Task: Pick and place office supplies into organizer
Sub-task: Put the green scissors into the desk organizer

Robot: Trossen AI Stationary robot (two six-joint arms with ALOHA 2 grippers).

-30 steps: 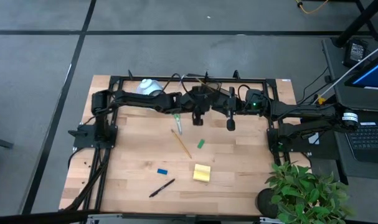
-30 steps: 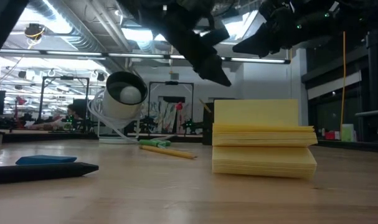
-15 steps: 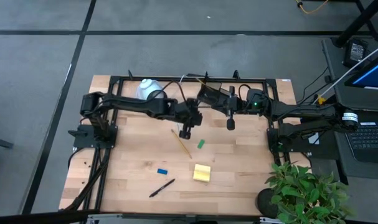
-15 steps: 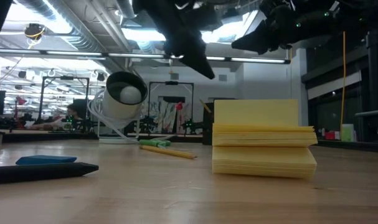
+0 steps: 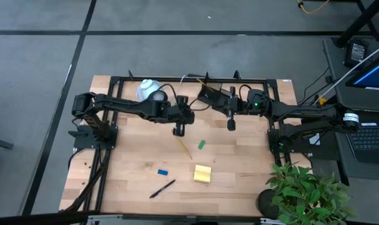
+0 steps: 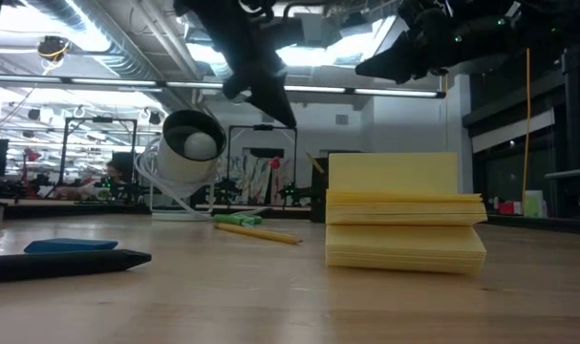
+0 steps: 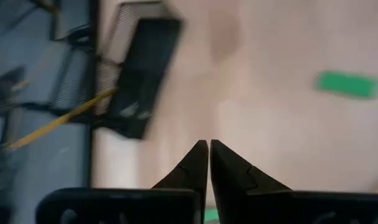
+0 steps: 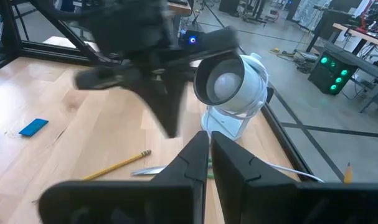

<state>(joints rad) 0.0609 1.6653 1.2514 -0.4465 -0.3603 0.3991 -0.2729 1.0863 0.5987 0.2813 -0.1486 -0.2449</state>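
Observation:
My left gripper (image 5: 178,130) hangs shut above the table's middle, a little left of the black organizer (image 5: 209,92), holding nothing. Below it lie scissors, of which the blades (image 8: 148,169) show, and a wooden pencil (image 5: 185,149). A small green piece (image 5: 201,144), a blue eraser (image 5: 162,171), a yellow sticky-note pad (image 5: 202,174) and a black pen (image 5: 162,189) lie flat nearer the front edge. A pencil (image 7: 58,121) sticks out of the organizer (image 7: 142,74). My right gripper (image 5: 231,126) waits shut in the air beside the organizer's right end.
A white round device (image 5: 150,89) with a dark centre stands at the far edge, left of the organizer, its cable running along the back. A black frame (image 5: 114,80) borders the table's far side. Bare wood lies at the table's front left and right.
My left gripper has drawn back from beside the organizer toward the table's left edge, staying above the table, and now hangs over the scissors and pencil. The things on the table have not moved.

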